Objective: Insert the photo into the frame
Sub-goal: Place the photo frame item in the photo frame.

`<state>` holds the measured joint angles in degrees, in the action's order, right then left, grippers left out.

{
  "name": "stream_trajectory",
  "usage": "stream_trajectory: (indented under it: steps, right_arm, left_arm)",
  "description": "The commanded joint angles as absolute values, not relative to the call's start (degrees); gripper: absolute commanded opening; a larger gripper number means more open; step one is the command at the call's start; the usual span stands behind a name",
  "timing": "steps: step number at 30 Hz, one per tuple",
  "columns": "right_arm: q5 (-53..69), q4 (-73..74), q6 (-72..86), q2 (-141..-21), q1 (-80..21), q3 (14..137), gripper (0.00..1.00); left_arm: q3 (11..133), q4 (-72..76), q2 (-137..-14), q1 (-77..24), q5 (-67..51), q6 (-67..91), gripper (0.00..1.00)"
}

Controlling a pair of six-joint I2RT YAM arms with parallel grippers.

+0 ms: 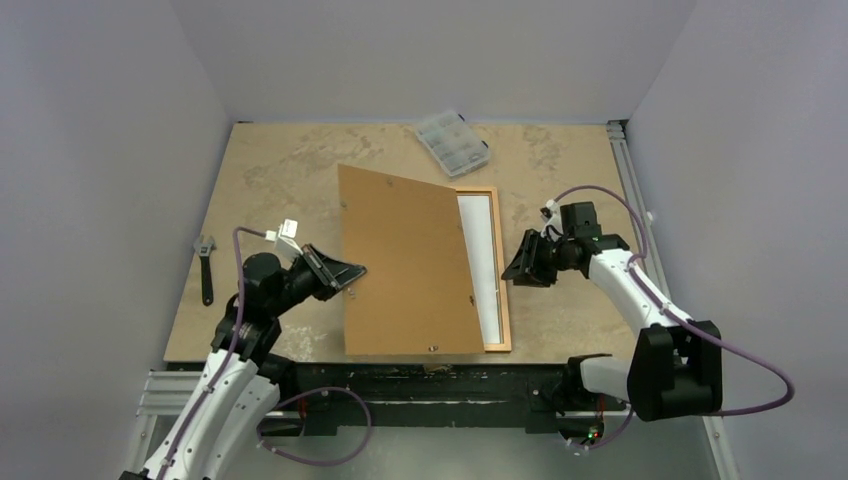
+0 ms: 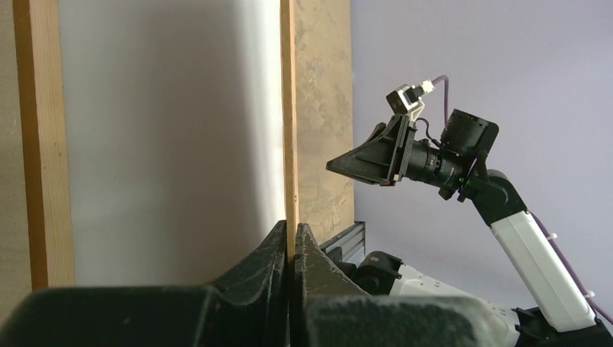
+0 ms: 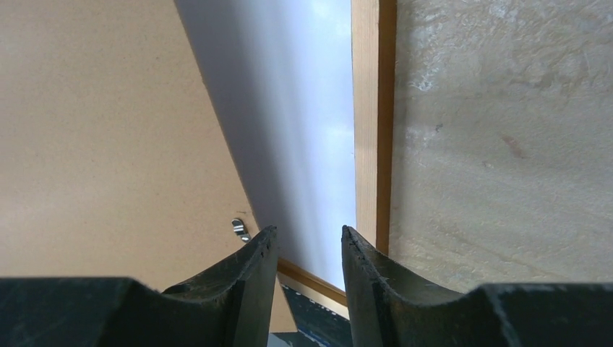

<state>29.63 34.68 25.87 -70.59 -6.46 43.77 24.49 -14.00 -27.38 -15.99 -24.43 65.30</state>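
Pinching the left edge of the plain brown rectangular backing board (image 1: 405,265) is the left gripper (image 1: 352,272). Its jaws are closed tight on the thin edge. In the left wrist view the board (image 2: 289,144) shows edge-on, running straight up out of the closed fingertips (image 2: 278,249).

The board sits skewed over the large thin-railed orange-brown wooden picture frame (image 1: 506,320) and covers most of it. Only the frame's right rail, part of the far rail and the near-right corner stick out.

A white strip (image 1: 480,260) shows inside the exposed rails, between the board's right edge and the right rail. It looks like the white back of the large rectangular photo lying in the frame. No printed side is visible, so I can't tell that for certain. The same white surface (image 3: 311,108) is in the right wrist view, with the board's shadow across it.

The right gripper (image 1: 508,270) is at the frame's right rail, about midway along it. Its jaws are partly apart with nothing between them. In the right wrist view, white surface and rail (image 3: 374,108) show through the gap. I can't tell whether the tips touch the frame. A small metal tab (image 3: 240,229) sits on the board near its lower right edge.

On the tan wooden tabletop (image 1: 280,170), a small clear plastic compartment box (image 1: 452,141) lies at the far edge, just beyond the frame. A dark adjustable wrench (image 1: 205,268) lies at the left edge, well apart from the board.
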Motion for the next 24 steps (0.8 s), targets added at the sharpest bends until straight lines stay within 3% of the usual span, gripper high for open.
stream_trajectory:
  steps: [1, 7, 16, 24]
  right_arm:
    - [32.95, 32.06, 23.29, -70.91, -6.06, 43.68, 0.38]
    - [24.54, 34.67, 21.34, -68.13, -6.14, 43.95, 0.40]
    - [22.55, 34.21, 21.45, -68.23, -6.22, 43.10, 0.53]
    - [22.35, 30.76, 23.01, -70.72, -7.24, 41.12, 0.53]
  left_arm:
    - [24.92, -1.13, -30.95, -13.89, -31.89, 63.72, 0.00]
    - [24.21, 3.60, -35.11, -11.70, -35.12, 61.57, 0.00]
    - [22.86, 13.53, -41.59, -11.29, -38.19, 63.28, 0.00]
    - [21.08, 22.44, -47.50, -11.31, -37.70, 66.76, 0.00]
